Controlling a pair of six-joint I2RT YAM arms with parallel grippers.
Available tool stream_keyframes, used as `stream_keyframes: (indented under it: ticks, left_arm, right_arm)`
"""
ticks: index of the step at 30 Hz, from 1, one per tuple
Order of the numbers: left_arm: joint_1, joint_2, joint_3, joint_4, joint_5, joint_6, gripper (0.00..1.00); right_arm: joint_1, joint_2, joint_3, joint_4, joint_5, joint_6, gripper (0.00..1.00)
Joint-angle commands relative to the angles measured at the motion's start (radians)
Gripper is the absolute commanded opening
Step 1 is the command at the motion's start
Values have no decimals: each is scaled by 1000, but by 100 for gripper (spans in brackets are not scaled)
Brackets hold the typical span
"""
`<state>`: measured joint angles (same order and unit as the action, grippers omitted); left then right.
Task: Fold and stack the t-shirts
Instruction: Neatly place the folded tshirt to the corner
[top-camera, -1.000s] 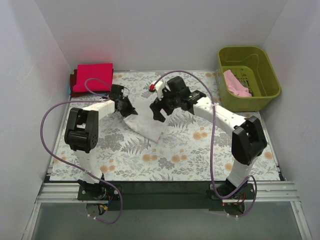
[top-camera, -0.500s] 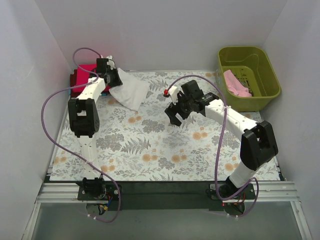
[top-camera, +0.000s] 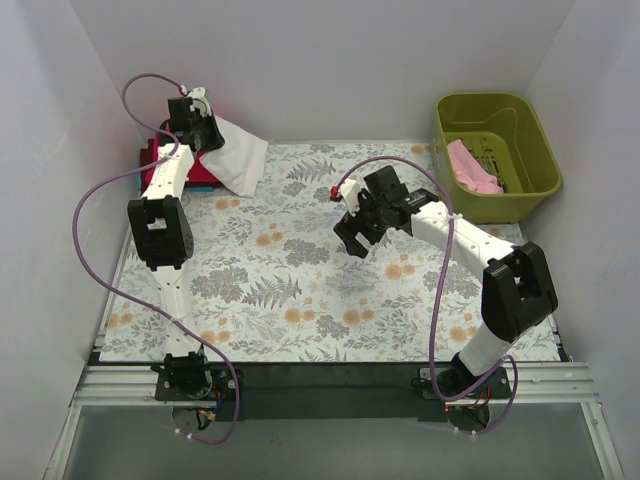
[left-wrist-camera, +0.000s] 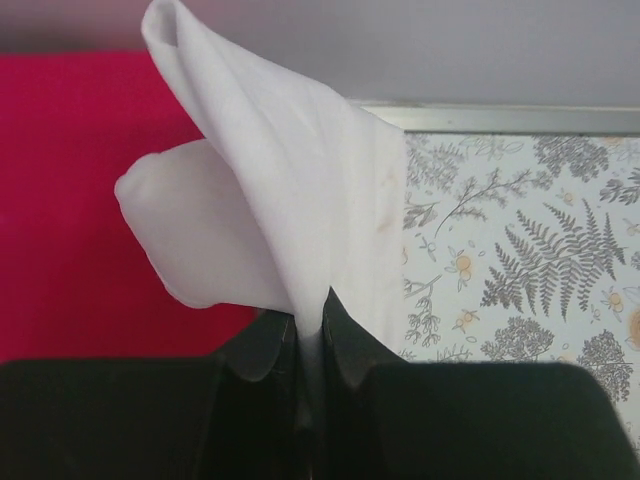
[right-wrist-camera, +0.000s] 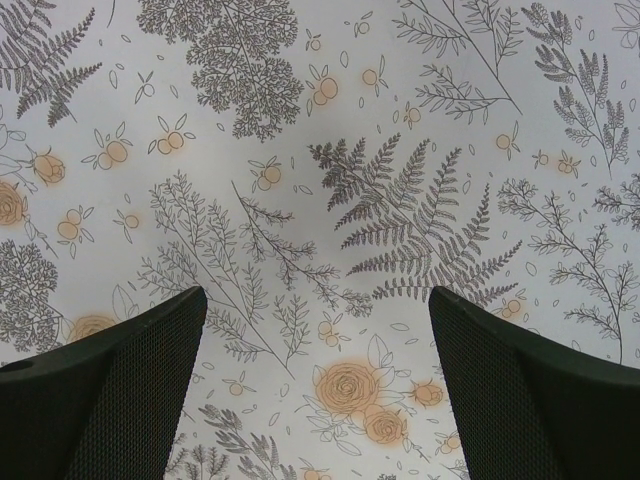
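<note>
My left gripper (top-camera: 200, 128) is shut on the folded white t-shirt (top-camera: 235, 155) and holds it in the air at the back left, over the edge of the folded crimson red t-shirt (top-camera: 175, 170). In the left wrist view the white t-shirt (left-wrist-camera: 290, 210) hangs from the closed left gripper (left-wrist-camera: 310, 325) with the red t-shirt (left-wrist-camera: 70, 210) below it. My right gripper (top-camera: 352, 240) is open and empty above the middle of the table; it shows wide open in the right wrist view (right-wrist-camera: 318, 345). The pale pink t-shirt (top-camera: 472, 168) lies in the basket.
The olive-green plastic basket (top-camera: 497, 155) stands at the back right. The floral tablecloth (top-camera: 300, 290) covers the table. White walls close in the back and both sides. Purple cables loop from both arms.
My left gripper has carried the white t-shirt from the table's middle up and back left to over the red t-shirt. My right gripper let go of it and drew back to the right.
</note>
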<state>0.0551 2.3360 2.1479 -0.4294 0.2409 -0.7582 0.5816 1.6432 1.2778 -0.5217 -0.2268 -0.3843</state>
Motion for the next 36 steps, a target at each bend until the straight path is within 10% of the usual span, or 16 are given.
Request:
stream_keyframes:
  ticks: [1,36]
  left_arm:
    - [2,-20,87,63,26,65,0]
    - [98,-102,201,23,170,120,0]
  right_arm:
    - [-6,-45,-6,5,7,-13,98]
    - [-6,-2,34,-6,0,-5,98]
